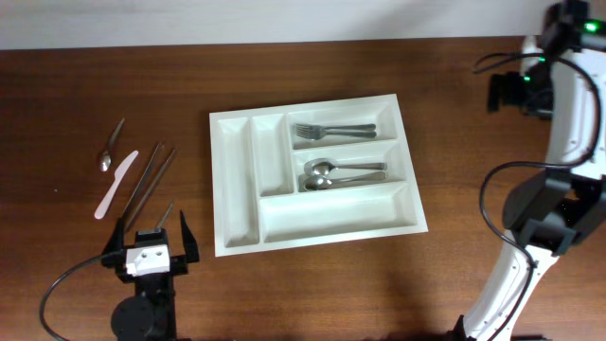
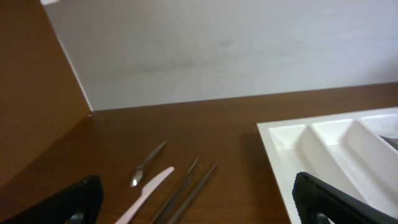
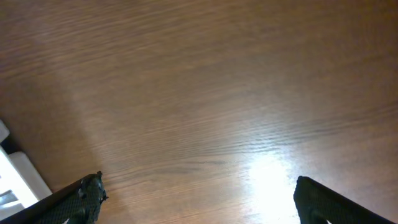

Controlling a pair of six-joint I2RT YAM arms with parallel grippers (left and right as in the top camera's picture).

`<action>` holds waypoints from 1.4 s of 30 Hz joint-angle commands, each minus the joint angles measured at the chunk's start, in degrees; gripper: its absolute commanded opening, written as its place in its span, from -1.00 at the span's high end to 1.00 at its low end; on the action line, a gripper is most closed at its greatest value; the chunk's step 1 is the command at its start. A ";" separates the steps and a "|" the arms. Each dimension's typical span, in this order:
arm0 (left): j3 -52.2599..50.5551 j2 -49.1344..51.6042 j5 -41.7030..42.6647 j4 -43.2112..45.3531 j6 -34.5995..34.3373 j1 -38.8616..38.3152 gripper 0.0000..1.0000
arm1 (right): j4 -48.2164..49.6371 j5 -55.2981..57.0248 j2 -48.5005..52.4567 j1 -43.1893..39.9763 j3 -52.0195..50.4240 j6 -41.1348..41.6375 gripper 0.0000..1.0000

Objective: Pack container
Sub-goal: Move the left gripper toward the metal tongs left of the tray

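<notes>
Hovering lower left, my left gripper (image 1: 151, 230) is standing spread, open table (image 1: 202, 194) lying between it and the container's (image 1: 216, 180) left rim; my right gripper (image 3: 199, 202) is gaping over bare wood.

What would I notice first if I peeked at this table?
The big white tray in the middle of the brown table stands out first, with forks and spoons already lying in two of its long compartments. To its left, a small spoon, a white knife and two long dark sticks lie loose on the wood.
</notes>
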 commanded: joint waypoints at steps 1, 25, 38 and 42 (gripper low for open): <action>1.09 -0.48 -2.40 1.38 0.33 -0.20 -0.99 | -0.22 -4.39 -0.11 -1.14 0.07 1.31 -0.98; 36.00 32.28 -13.20 -20.20 -1.70 -0.22 -0.99 | -0.20 -4.81 -0.11 -1.29 0.07 1.29 -0.98; 52.57 60.65 13.35 -45.38 -3.37 -0.22 -0.99 | -0.20 -4.81 -0.11 -1.29 0.07 1.31 -0.98; 52.59 62.23 18.23 -45.70 -3.43 -0.22 -0.98 | -0.20 -4.81 -0.11 -1.29 0.07 1.29 -0.98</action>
